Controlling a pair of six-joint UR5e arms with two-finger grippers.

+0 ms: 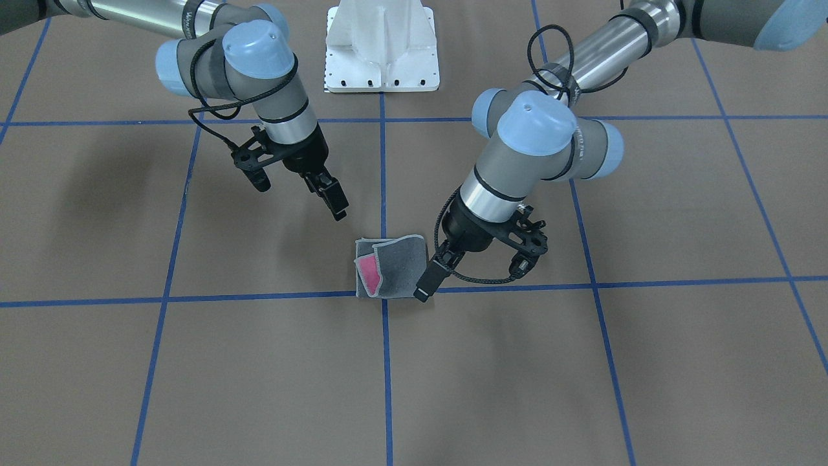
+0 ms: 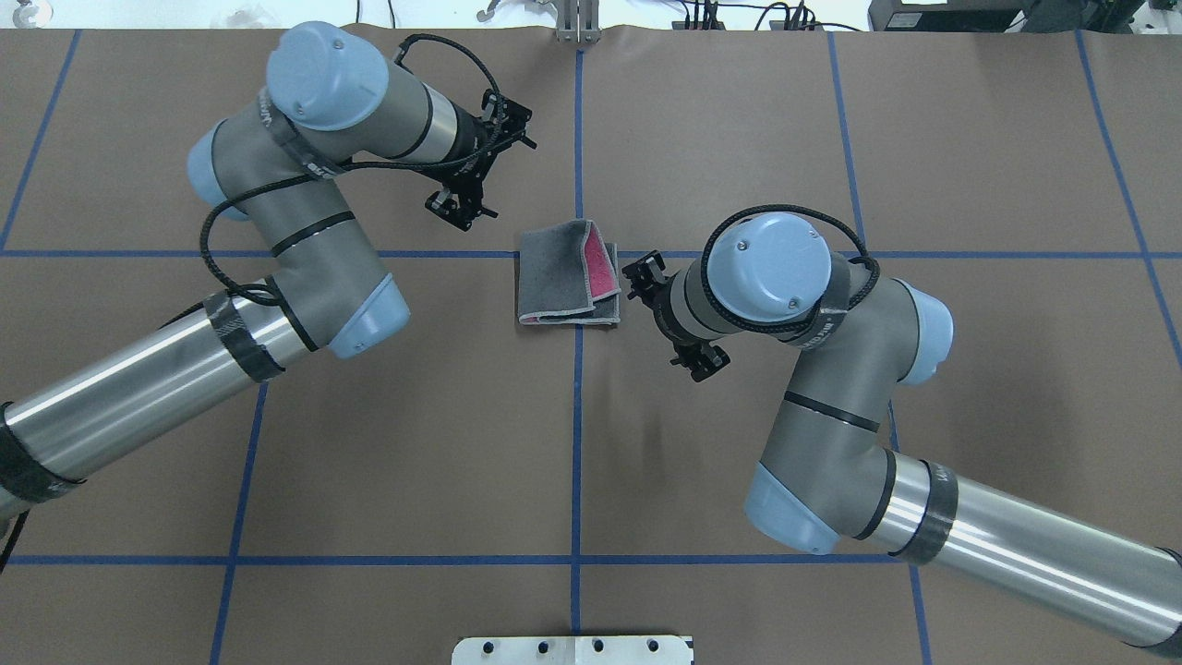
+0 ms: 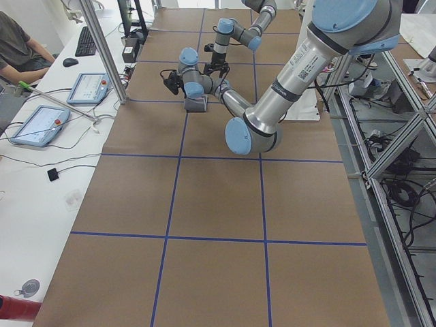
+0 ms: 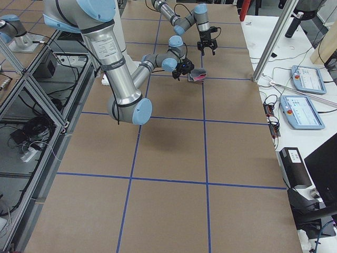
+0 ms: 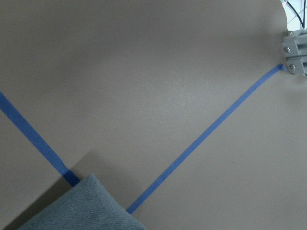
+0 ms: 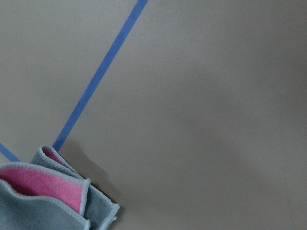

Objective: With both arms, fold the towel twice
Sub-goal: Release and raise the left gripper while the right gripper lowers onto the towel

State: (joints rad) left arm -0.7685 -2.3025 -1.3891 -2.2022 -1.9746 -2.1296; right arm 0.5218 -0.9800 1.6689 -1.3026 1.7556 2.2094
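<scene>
The towel lies folded into a small square on the table where two blue tape lines cross. Its dark grey face is up and a pink strip shows along one side. It also shows in the overhead view. My left gripper hangs just over the towel's far corner, open and holding nothing. The left wrist view shows only that grey corner. My right gripper is open and empty, raised a little off the towel's pink side. It also shows in the overhead view. The right wrist view shows the layered pink and grey edges.
The white pedestal base stands at the robot's side of the table. Blue tape lines mark a grid on the brown table cover. Operators' tablets and a keyboard lie on a side bench beyond the far edge.
</scene>
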